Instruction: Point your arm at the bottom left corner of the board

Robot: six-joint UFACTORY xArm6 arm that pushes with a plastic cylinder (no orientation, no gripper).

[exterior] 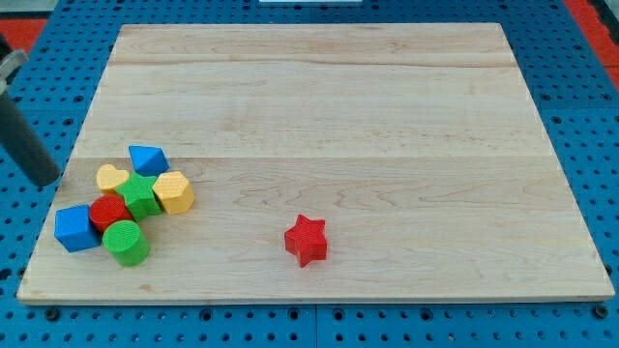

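My dark rod comes in from the view's left edge and my tip (44,181) rests just off the board's left edge, left of the block cluster. The cluster lies near the bottom left of the wooden board (319,116): a blue block (147,159), a yellow heart (112,178), a yellow hexagonal block (174,192), a green star (141,195), a red cylinder (109,215), a blue cube (75,229) and a green cylinder (127,243). A red star (307,240) lies alone at bottom centre. The board's bottom left corner (23,295) is below my tip.
A blue pegboard table (580,97) with holes surrounds the board on all sides.
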